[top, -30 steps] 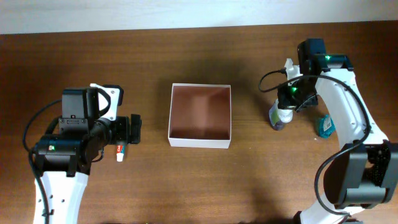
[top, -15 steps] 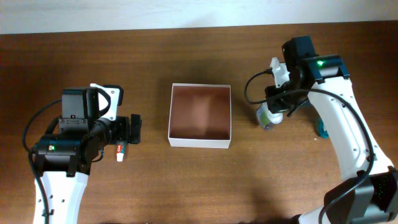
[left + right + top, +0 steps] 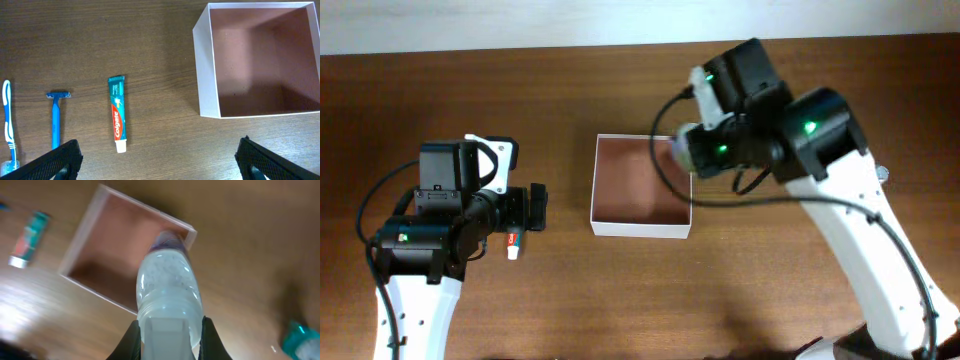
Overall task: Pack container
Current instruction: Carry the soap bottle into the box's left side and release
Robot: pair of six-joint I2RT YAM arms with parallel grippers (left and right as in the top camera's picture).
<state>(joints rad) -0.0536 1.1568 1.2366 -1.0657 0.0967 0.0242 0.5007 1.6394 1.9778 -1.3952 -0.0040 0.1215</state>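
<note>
The container [image 3: 597,189] is a square white-walled box with a reddish-brown inside, at the table's middle; it also shows in the left wrist view [image 3: 205,65] and the right wrist view [image 3: 82,235]. My right gripper [image 3: 169,335] is shut on a clear small bottle [image 3: 167,287] with a purple base and holds it above the container's right edge; in the overhead view the bottle [image 3: 684,148] sits over the box's upper right corner. My left gripper [image 3: 157,160] is open and empty, high over the wood left of the container.
A toothpaste tube [image 3: 117,113], a blue razor [image 3: 56,117] and a blue toothbrush [image 3: 7,120] lie on the table left of the container. A teal object [image 3: 298,339] lies at the right in the right wrist view.
My right arm has carried the bottle leftward from the table's right side to above the container's right edge. The left arm has not moved.
</note>
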